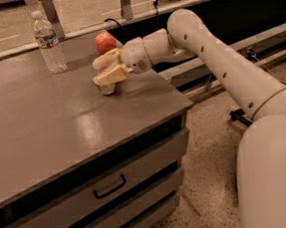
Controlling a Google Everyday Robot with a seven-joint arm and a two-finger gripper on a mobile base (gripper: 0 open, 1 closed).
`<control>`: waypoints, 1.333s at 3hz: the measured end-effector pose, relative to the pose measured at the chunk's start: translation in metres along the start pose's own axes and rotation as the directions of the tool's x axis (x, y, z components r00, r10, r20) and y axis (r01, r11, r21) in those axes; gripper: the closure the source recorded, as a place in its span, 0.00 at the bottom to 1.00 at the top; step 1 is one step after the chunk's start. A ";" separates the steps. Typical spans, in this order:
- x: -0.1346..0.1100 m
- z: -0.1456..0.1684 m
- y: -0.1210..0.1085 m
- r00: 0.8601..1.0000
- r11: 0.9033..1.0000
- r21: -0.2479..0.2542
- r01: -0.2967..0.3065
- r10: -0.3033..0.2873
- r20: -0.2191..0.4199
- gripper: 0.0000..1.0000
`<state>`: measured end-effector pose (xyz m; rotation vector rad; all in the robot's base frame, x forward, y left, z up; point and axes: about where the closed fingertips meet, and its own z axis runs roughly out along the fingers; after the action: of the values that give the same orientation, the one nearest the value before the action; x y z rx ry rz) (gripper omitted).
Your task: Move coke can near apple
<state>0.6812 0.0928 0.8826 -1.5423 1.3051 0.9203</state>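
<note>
My gripper [107, 70] is at the back right of the grey table [54, 128], reaching in from the right. Its cream fingers [111, 74] are shut above the coke can [106, 88]. They hide most of the can, so only its silver lower end shows, at or just above the tabletop. The red-orange apple [105, 41] sits just behind the gripper near the table's back edge, a short gap from the can.
A clear plastic water bottle [48, 42] stands upright at the back left of the table. The table has drawers with a dark handle [109, 186] on its front. My white arm [213, 55] spans the table's right edge over speckled floor.
</note>
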 end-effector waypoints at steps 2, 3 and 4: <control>-0.001 0.000 0.000 1.000 1.000 0.000 0.000 0.000 0.000 1.00; -0.001 0.000 0.000 1.000 1.000 0.000 0.000 0.000 0.000 1.00; -0.002 -0.001 0.000 1.000 1.000 0.000 0.000 0.000 0.000 1.00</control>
<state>0.6813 0.0929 0.8847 -1.5425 1.3047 0.9202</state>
